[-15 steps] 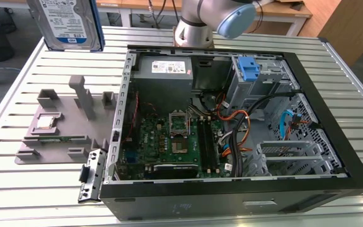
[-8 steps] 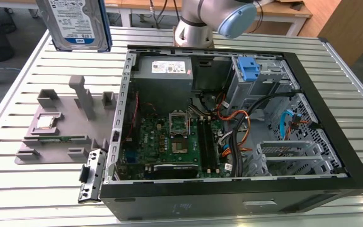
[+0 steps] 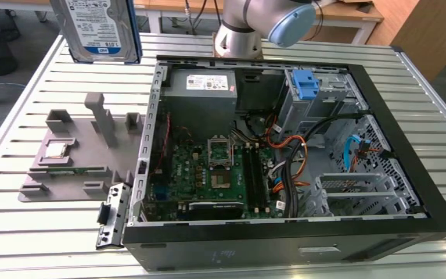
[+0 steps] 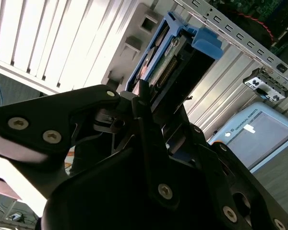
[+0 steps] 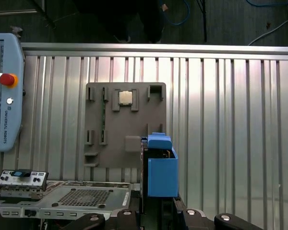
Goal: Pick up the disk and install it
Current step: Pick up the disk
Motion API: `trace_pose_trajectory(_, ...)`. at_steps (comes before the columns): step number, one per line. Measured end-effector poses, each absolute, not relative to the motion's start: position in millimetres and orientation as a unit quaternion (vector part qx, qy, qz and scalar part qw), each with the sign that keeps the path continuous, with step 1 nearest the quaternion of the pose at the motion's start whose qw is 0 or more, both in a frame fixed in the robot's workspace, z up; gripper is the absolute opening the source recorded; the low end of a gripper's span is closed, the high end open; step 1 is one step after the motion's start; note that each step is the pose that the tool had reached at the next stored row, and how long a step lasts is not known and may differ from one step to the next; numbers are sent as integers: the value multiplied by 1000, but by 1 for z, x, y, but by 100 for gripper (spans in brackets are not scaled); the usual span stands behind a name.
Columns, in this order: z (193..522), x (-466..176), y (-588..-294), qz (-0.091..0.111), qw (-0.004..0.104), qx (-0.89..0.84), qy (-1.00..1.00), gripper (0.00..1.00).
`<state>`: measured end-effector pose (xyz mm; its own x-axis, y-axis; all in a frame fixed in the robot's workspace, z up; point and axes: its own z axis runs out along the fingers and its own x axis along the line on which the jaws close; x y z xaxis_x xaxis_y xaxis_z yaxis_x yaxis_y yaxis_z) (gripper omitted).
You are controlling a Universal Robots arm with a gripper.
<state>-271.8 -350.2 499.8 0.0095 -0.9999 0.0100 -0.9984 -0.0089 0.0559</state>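
Slatted metal makes up the counter under everything in the exterior view, and the open computer case lies on it with its boards and cables bare. The disk hangs in the air toward the exterior view's left, label facing the camera, outside the case and above the grey parts tray. My arm stands behind the case. A small blue bracket sits by the drive cage in the far corner, beside the grey power supply, well apart from the disk.

In the second wrist view my tool is clenched on the disk, dark fingers pressing its sides, the blue carrier frame and connector edge pointing away from me. A teach pendant lies beyond.

In the first wrist view the disk sticks out edge-on from my tool, over the grey tray on the counter; the pendant lies off to one side.

So I judge the pick-up done and the carry in hand, with the install not yet started. As I read it, the install calls for bringing the disk across to the drive cage, squaring the carrier with the slot, and keeping clear of the loose cables.
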Motion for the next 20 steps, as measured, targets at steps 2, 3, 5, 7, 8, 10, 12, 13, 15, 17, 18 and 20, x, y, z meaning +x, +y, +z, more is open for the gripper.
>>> trace_pose_trajectory(2, 500, -272, -350, -16, 23, 710, -704, 35)
trace_pose_trajectory(3, 500, -272, -350, -16, 23, 710, -704, 35)
trace_pose_trajectory(5, 500, -271, -350, -16, 23, 710, -704, 35)
trace_pose_trajectory(7, 500, -271, -350, -16, 23, 710, -704, 35)
trace_pose_trajectory(8, 500, -271, -350, -16, 23, 710, -704, 35)
trace_pose_trajectory(10, 500, -271, -350, -16, 23, 710, -704, 35)
trace_pose_trajectory(12, 500, -271, -350, -16, 23, 710, -704, 35)
trace_pose_trajectory(13, 500, -271, -350, -16, 23, 710, -704, 35)
trace_pose_trajectory(15, 500, -270, -350, -16, 23, 710, -703, 35)
trace_pose_trajectory(17, 500, -267, -350, -16, 23, 710, -704, 35)
trace_pose_trajectory(18, 500, -264, -350, -16, 23, 710, -704, 35)
trace_pose_trajectory(20, 500, -260, -350, -16, 23, 710, -704, 35)
